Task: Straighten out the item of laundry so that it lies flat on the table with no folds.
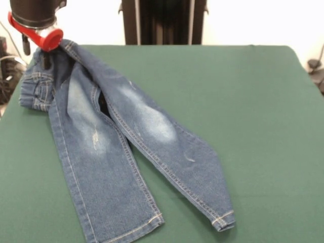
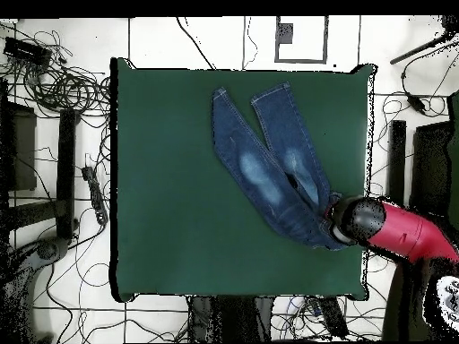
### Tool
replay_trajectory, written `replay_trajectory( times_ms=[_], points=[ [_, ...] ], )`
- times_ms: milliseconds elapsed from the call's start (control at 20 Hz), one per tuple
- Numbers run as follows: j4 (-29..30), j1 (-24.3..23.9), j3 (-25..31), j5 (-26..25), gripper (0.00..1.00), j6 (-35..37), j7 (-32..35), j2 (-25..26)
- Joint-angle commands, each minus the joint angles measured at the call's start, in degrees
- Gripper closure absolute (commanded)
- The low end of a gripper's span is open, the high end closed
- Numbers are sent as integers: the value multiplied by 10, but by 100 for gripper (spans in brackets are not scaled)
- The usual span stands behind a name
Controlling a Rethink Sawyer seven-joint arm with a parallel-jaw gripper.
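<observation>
Denim jeans sprawl on the green table, waistband bunched up by the robot-side edge, legs fanning away w/ one overlapping. Gripper sits right at the waistband, hovering above the table; spread, not pinching. Next probably: pull waist out flat, split legs. Waistband folds hidden.

The floor around is white with thin dark lines, like big tiles. Lots of black cables lie in loops on it. A dark stand is against a bright white wall. Some black gear, maybe boxes, sits nearby.
</observation>
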Motion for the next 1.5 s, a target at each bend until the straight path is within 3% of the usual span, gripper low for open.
replay_trajectory(
  times_ms=[50, 350, 500, 850, 900, 1000, 1150, 1250, 1500],
  points=[
    [96, -29, 133, 40, 0, -62, 2, 21],
    [96, -53, 163, 61, 0, -46, 15, 30],
    [73, -37, 144, 52, 0, -24, 27, 37],
    [48, -24, 124, 47, 0, -60, 69, 62],
    [41, -19, 120, 30, 100, -57, 49, 63],
    [29, -5, 107, -4, 100, -65, 28, 62],
    [20, 4, 96, -6, 100, -44, 33, 64],
    [33, 4, 89, 24, 100, -42, 77, 59],
    [54, 12, 74, 48, 100, 6, 94, 33]
  ],
)
